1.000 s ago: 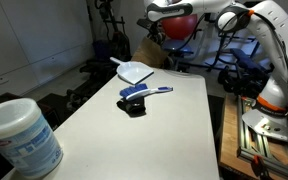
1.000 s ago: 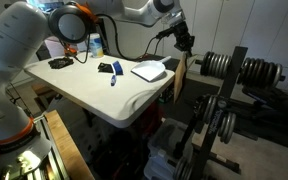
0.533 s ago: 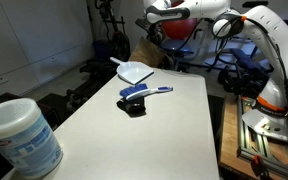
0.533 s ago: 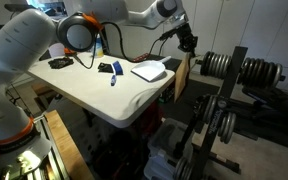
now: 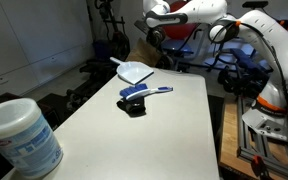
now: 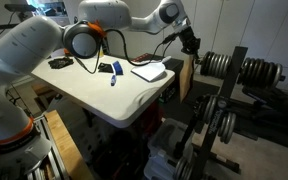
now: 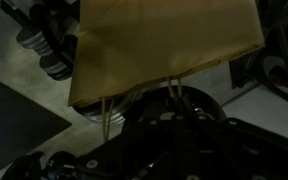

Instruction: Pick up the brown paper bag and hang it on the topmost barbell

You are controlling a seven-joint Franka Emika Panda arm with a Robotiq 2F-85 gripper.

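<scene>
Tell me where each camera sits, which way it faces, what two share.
Exterior view: near end of the table by a white tub, facing along it to the arm.
Exterior view: beside the table, facing the barbell rack; arm at left.
Wrist view: faces the brown paper bag; dark robot hardware below.
Both exterior views share the dustpan.

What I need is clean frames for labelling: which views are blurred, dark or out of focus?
Wrist view: dim and soft, only the brown paper bag and pale floor catch light, the lower half nearly black. In an exterior view, the near white tub is out of focus, the table sharper. In an exterior view, the close robot arm looms large; lighting even.
</scene>
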